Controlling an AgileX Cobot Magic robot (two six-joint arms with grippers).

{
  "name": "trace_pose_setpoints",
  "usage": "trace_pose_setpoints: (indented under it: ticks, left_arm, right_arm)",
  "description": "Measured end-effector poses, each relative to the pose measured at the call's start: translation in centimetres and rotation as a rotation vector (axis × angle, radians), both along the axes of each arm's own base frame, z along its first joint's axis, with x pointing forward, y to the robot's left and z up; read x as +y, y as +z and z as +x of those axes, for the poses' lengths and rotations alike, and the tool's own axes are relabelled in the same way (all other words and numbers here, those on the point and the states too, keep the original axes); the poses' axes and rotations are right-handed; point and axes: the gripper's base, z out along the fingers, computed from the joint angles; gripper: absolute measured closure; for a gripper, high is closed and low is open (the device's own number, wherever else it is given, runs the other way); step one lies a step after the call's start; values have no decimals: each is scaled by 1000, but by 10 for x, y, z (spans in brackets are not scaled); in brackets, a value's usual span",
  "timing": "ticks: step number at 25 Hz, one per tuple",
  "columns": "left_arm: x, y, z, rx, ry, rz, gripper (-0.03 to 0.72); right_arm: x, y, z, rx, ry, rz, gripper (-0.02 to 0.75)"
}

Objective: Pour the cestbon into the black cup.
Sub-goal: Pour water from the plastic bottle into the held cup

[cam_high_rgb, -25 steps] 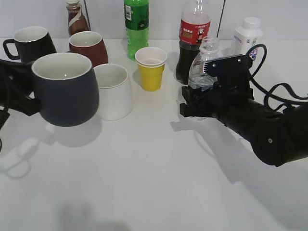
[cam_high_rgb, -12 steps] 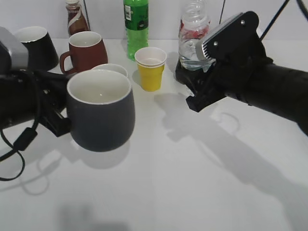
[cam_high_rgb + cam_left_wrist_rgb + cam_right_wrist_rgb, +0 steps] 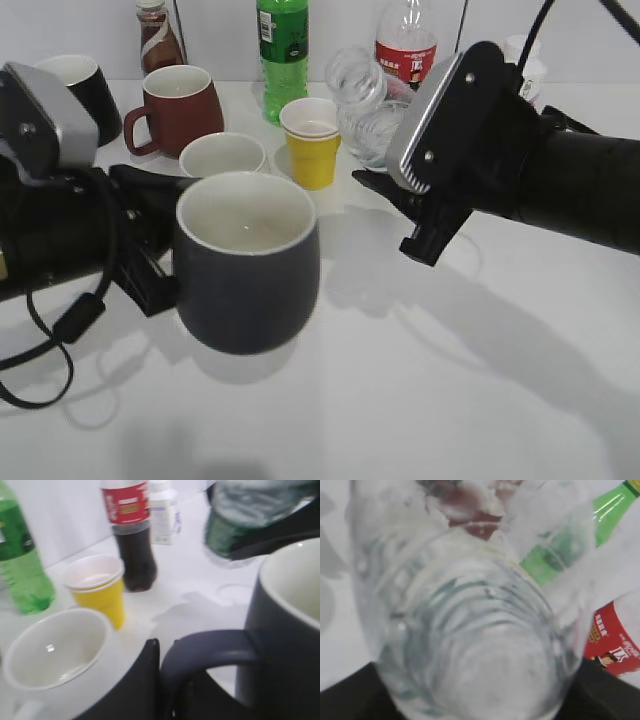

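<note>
Tilting over since half a second ago, the cestbon (image 3: pixel 368 108), clamped in the right gripper (image 3: pixel 400 190), now leans mouth-first toward the black cup (image 3: pixel 248 262), raised by its handle in the closed left gripper (image 3: pixel 150 270), so pouring looks imminent.

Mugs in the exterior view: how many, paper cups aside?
4. The black cup is held up front by the left gripper; a white mug sits behind it; a maroon mug behind that; a glossy black mug far left. The arms may hide others.
</note>
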Motion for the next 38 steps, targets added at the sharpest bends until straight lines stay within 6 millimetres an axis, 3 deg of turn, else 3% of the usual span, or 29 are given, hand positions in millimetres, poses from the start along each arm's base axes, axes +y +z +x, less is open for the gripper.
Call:
trace_pose_setpoints:
  ticks: [6, 14, 27, 38]
  left_arm:
    - [-11, 0, -8, 2, -49, -4, 650]
    - [-10, 1, -7, 11, -31, -17, 650]
    - [-10, -2, -8, 12, -45, 13, 650]
    - [-9, -4, -7, 28, -34, 36, 650]
  right_arm:
    - [2, 1, 0, -41, 25, -68, 277]
    - [17, 11, -1, -161, 109, -200, 277]
    - [13, 11, 3, -357, 136, -424, 277]
    - [12, 17, 6, -465, 102, -464, 277]
